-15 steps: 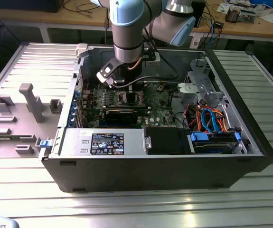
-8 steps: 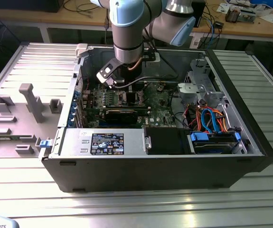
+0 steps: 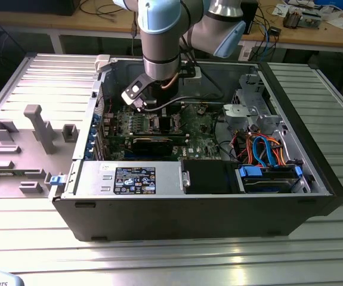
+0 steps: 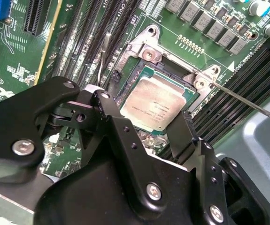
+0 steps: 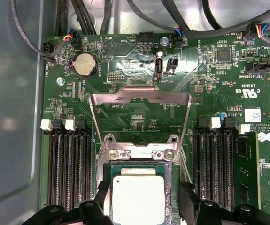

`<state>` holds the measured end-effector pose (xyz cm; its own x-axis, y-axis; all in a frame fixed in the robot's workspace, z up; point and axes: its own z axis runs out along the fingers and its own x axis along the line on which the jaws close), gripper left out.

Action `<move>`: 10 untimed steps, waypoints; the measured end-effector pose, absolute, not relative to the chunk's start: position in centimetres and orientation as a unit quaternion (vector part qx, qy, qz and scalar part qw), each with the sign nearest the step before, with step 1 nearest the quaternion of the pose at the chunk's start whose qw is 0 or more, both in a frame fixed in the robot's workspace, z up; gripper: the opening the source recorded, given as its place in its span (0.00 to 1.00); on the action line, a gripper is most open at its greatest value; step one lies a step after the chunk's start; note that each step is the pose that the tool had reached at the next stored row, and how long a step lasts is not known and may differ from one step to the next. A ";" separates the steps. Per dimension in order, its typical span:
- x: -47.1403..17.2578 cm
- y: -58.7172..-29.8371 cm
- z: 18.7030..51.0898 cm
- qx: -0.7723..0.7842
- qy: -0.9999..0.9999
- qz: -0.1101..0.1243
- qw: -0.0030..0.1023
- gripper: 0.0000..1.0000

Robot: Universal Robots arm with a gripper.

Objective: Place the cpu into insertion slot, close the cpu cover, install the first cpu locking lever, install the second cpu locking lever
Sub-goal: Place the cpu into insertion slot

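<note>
The cpu (image 4: pixel 156 103) (image 5: pixel 138 199), a flat square chip with a silver-grey top, lies flat in the insertion slot (image 5: pixel 137 152) (image 4: pixel 149 52) of the green motherboard (image 3: pixel 201 143). My gripper (image 4: pixel 146 117) (image 5: pixel 144 194) (image 3: pixel 151 108) hangs right over it, open. Its black fingers (image 4: pixel 111 117) stand on either side of the chip, with a small gap at one side. The cpu cover (image 5: pixel 139 97), a thin silvery frame, is swung up and open behind the slot. A thin locking lever (image 4: pixel 247 101) sticks out unlatched beside the slot.
Long black memory slots (image 5: pixel 69 168) (image 5: pixel 212 164) flank the socket on both sides. Inside the open case (image 3: pixel 177 220) are a black graphics card (image 3: pixel 153 142), a power supply (image 3: pixel 129 179) and a drive cage with blue and orange cables (image 3: pixel 266 155). Grey fixtures (image 3: pixel 40 128) stand on the exterior view's left.
</note>
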<state>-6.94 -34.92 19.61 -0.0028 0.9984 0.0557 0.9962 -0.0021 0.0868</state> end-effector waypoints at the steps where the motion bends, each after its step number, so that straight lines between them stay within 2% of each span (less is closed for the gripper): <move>1: -6.9 -34.9 19.6 0.706 0.706 0.050 0.012 0.67; 10: -6.9 -34.7 20.5 0.706 0.706 0.047 0.011 0.67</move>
